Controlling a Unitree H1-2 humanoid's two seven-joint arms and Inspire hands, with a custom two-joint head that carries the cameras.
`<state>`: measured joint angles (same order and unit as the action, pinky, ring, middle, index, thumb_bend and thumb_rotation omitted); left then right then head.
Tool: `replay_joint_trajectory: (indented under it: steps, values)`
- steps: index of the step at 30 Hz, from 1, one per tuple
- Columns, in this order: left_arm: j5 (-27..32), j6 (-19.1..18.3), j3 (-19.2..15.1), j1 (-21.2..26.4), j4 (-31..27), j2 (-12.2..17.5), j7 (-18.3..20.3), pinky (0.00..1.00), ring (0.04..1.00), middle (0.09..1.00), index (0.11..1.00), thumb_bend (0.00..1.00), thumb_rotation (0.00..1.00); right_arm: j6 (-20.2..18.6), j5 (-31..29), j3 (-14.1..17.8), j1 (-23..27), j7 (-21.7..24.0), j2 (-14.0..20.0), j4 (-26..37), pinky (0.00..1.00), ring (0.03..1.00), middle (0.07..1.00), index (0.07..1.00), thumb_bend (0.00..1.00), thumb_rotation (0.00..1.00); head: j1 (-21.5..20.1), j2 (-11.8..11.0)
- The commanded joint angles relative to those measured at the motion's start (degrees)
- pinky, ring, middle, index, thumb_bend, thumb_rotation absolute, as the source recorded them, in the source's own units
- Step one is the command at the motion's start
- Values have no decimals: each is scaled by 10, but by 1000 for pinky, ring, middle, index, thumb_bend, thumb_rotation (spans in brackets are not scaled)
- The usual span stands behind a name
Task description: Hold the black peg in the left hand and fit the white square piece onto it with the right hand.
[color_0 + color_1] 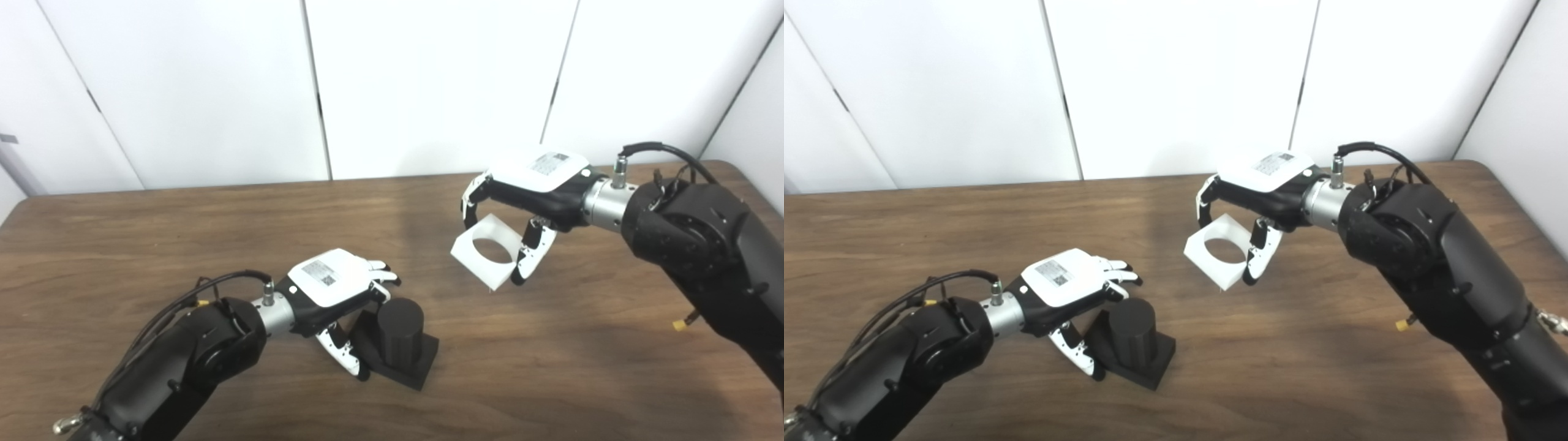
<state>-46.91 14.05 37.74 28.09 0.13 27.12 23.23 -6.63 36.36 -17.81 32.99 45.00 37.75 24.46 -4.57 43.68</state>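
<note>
The black peg, a short cylinder on a square black base, stands on the wooden table at centre front. My left hand is open right beside it on its left. The fingers reach past the cylinder's far side and the thumb hangs by the base's left edge; I cannot tell if it touches. My right hand is shut on the white square piece, which has a round hole. It holds the piece tilted above the table, up and to the right of the peg.
White wall panels stand behind the table's far edge. The table's rounded right corner lies behind my right arm. Bare wood shows between the two hands and along the left side.
</note>
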Motion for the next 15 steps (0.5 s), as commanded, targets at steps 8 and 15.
replay_joint_trajectory:
  steps: [8, 15]
  values:
    - [-45, -10, 35, -23, 26, -7, 59, 893, 938, 909, 492, 524, 72, -27, -43, 18, 52, 37, -20, 61, 649, 769, 743, 477, 523, 130, 6, 3]
    - [-44, -12, 33, -23, 27, -10, 59, 890, 936, 906, 492, 524, 71, -33, -52, 8, 60, 55, -41, 77, 666, 764, 745, 477, 523, 132, 12, 6]
